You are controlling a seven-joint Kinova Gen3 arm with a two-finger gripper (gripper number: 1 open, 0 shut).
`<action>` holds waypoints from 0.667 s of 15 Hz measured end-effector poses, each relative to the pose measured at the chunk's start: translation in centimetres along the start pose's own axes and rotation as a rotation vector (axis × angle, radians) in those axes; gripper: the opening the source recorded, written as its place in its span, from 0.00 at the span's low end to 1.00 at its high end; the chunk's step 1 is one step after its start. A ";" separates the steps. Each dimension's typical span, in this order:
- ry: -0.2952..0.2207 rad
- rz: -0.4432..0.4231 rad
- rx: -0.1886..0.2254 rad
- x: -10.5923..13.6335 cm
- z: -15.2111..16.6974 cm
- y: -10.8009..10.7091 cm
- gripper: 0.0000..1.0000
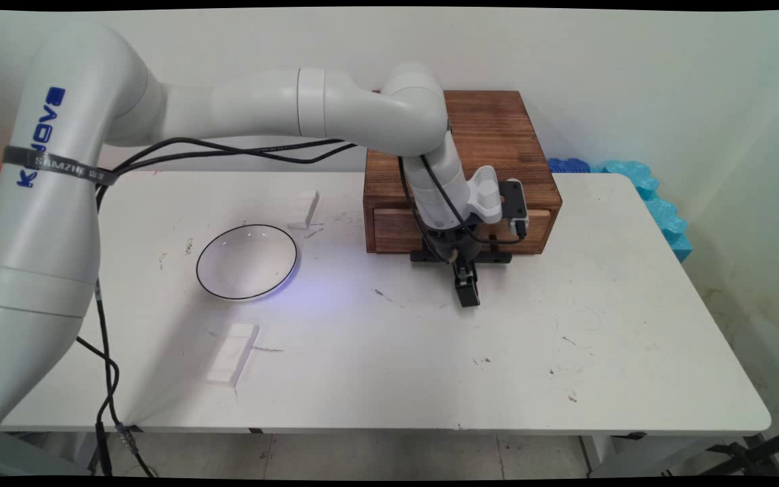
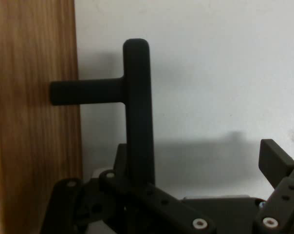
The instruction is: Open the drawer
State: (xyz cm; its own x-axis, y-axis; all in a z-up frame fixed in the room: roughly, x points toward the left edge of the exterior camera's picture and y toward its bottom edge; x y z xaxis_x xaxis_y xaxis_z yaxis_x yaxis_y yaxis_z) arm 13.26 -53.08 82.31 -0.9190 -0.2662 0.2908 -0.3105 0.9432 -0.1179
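Hand view: the black gripper is open, holding nothing; one finger stands well apart from the black drawer handle, which passes by the other side of the linkage. The handle juts from a wooden drawer box on the white table. Farther left lie a bowl and two white blocks.
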 end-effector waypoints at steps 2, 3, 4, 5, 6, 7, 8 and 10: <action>-0.002 0.000 -0.004 0.0 0.0 0.3 1.00; -0.002 0.001 -0.007 0.1 -0.1 0.5 1.00; -0.002 0.001 -0.009 0.1 -0.2 0.7 1.00; -0.002 0.001 -0.011 0.1 -0.3 0.9 1.00; -0.002 0.001 -0.013 0.1 -0.4 1.2 1.00; -0.002 0.001 -0.014 0.1 -0.5 1.4 1.00; -0.002 0.001 -0.016 0.1 -0.5 1.5 1.00; -0.002 0.003 -0.019 0.1 -0.8 2.1 1.00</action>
State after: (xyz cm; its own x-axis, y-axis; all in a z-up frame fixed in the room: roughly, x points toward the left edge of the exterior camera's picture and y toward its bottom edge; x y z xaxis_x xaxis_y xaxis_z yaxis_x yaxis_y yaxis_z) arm 12.70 -50.98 82.88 -0.9203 -0.2641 0.2885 -0.3034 0.9476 -0.1005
